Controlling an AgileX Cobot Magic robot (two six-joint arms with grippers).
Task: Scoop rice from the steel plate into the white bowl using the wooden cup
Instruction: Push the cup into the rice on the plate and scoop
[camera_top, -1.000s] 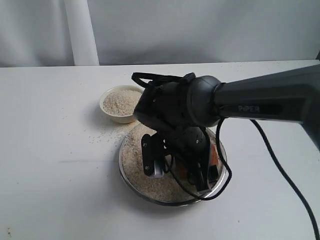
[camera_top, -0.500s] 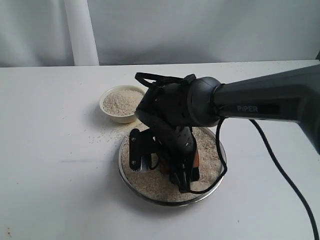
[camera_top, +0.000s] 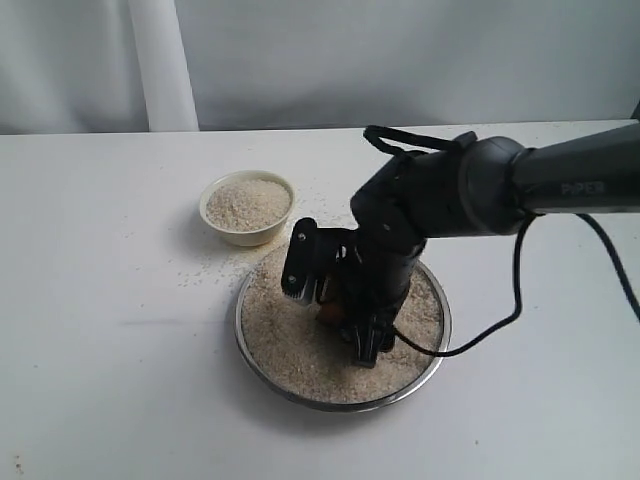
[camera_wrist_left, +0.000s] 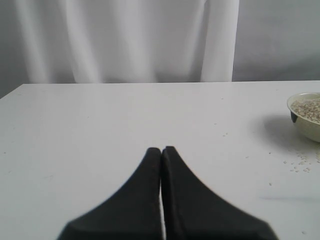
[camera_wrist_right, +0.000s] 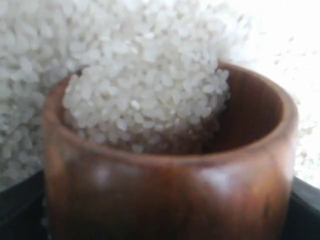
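Broadly, a white desk (camera_top: 100, 380) fills the scene, and its far edge meets a pale grey curtain (camera_top: 400, 60) hanging in soft folds; a brighter white upright band (camera_top: 160, 60) stands at the back, post or fold I cannot tell. The steel plate (camera_top: 243, 335) sits about mid-desk, somewhat toward the near edge; the rice (camera_top: 285, 350) covers its floor in a loose bed. The white bowl (camera_top: 215, 225) stands just beside the plate on the side of the far edge, heaped with more grains; stray grains (camera_top: 195, 272) dot the bare surface near the two vessels.

The right arm (camera_top: 560, 185) comes in from the desk's right edge, its forearm running roughly level above the surface; the wrist bends steeply down over the plate, and a black cable (camera_top: 490, 335) loops from it out past the rim. The right fingers (camera_top: 298, 265) point down into the plate and are clamped on the wooden cup (camera_top: 328, 313), which shows only as a small brown patch between them, low in the rice. In the right wrist view the cup fills the picture, dark finger pads at both flanks; grains are piled inside it against one side, and the dark inner wall is bare on the other, with the plate's rice lying behind it.

The left fingers (camera_wrist_left: 150, 190) are pressed together, tip against tip, low over bare desk and aimed toward the far edge and the curtain; the bowl shows at the border of that view, well apart from them.
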